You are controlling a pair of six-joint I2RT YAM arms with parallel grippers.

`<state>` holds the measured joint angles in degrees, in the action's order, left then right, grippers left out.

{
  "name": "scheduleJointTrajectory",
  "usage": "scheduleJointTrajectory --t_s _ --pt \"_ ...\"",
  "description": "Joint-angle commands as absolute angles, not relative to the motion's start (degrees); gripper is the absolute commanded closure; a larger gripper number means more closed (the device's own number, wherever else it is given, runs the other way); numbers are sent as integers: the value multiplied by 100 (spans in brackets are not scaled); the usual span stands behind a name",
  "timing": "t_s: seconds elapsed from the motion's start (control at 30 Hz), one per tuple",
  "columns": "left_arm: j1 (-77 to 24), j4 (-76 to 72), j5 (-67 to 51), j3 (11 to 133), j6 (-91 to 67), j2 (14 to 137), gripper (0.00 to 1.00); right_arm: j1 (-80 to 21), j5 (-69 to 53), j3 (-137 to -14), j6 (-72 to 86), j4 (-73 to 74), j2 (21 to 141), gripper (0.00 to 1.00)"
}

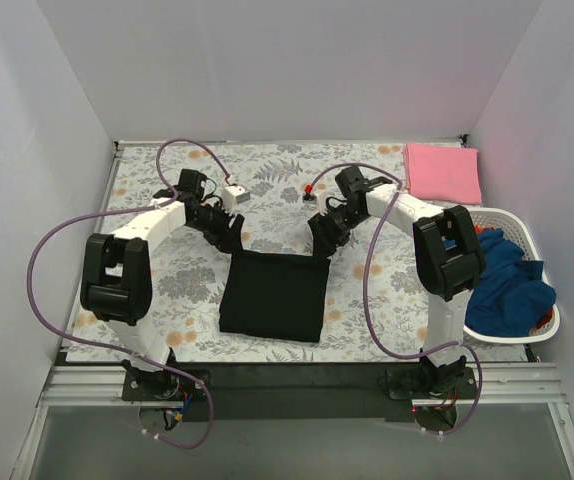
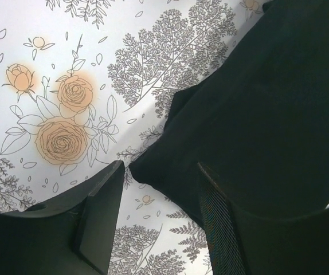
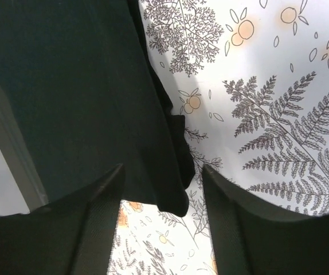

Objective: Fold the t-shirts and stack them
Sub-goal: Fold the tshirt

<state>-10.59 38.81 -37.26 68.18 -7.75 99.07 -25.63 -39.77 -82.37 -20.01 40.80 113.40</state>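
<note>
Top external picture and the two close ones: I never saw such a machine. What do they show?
These are two robot arms. The wide picture looks down from behind them; each close picture comes from a wrist camera. On the floral table covering lies a folded black cloth t-shirt. The left end effector and right end effector stand open at its far corners, holding nothing. A folded pink t-shirt lies far right; a blue t-shirt sits in the white slotted plastic basket.

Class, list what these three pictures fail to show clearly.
- Top view: the basket's left side and part of the blue shirt, behind the right arm.
- Top view: red cloth under the blue shirt; only a sliver shows.
- Wrist views: black shirt, cut off by frame edges.
</note>
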Motion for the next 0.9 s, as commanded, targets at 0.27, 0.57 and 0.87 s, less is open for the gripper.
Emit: scheduleJointTrajectory --t_s 0.27,0.57,0.87 --pt "-967 3788 -3875 7206 -843 10511 57 -2488 -3613 -8305 -2452 4263 11768 69" --pt "-897 3209 -4026 7690 -1502 11152 100 -2171 -3164 -9271 -2487 4228 12471 99" --pt "-782 2786 -3691 8604 -2363 11944 88 -1986 -2672 -10564 -2549 4236 13175 70"
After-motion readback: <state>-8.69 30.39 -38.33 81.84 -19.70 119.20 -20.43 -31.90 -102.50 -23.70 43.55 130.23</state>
